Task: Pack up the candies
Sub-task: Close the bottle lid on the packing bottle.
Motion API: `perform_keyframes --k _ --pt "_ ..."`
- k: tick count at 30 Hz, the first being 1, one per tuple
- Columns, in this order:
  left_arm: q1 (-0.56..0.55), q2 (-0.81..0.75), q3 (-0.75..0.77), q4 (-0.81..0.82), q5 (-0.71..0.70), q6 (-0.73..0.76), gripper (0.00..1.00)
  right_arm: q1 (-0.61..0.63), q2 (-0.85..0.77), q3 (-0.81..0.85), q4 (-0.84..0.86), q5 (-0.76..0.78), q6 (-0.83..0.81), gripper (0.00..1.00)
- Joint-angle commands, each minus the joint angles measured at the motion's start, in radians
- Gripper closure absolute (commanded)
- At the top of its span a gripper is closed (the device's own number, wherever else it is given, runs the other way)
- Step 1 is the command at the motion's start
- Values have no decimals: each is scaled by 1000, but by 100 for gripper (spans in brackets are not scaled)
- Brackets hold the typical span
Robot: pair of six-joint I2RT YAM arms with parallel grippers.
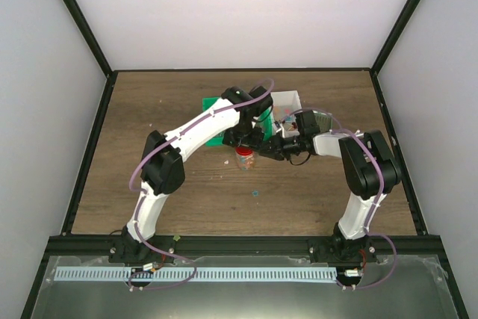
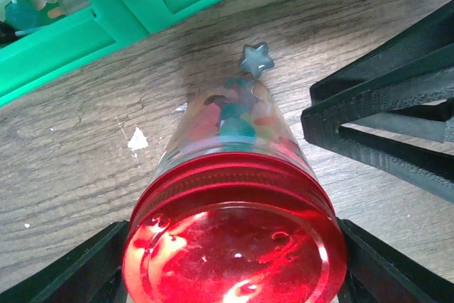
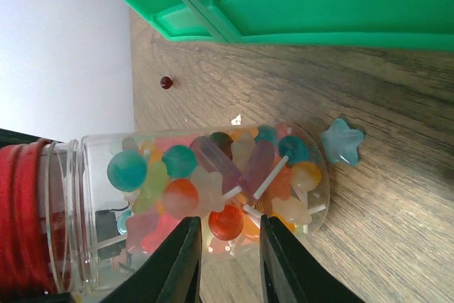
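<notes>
The candies (image 3: 213,189) are nearly all packed. They fill the clear jar (image 3: 99,154) that stands upright on the counter (image 3: 397,211), in the middle of the overhead view just below the green tray (image 3: 340,5). The red lid (image 2: 234,253) is already on top.

The left hand (image 2: 228,230) comes down over the lid, spread wide, with a finger hard by the rim on each side. I cannot tell whether it is squeezing or only flanking it. The right hand (image 3: 230,221) sits low against the jar's wall, its fingers nearly together with a narrow slit between them, pinching nothing I can see.

One blue star (image 3: 342,141) lies loose on the counter just beside the jar's base, at the right of the right wrist view. A small dark red bead (image 3: 166,82) lies further off, toward the upper left.

My worry is the jar itself, which is tall, narrow and full. If the left hand drags on the rim as it pulls away, or the right hand nudges the wall, the jar could topple and roll. The lid may not be fully screwed down either, and then sweets would spill. The stray star could easily be left out.
</notes>
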Motion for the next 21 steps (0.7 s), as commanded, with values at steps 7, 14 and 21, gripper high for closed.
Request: perform_keyframes --k 7,14,21 --pt "6 1 -5 -13 -10 5 23 8 -8 43 -29 31 -28 74" --pt "6 -4 11 -13 -7 10 21 5 -11 50 -51 44 -45 75" --pt "4 -11 14 -13 5 16 15 -7 -23 33 -57 56 -48 75"
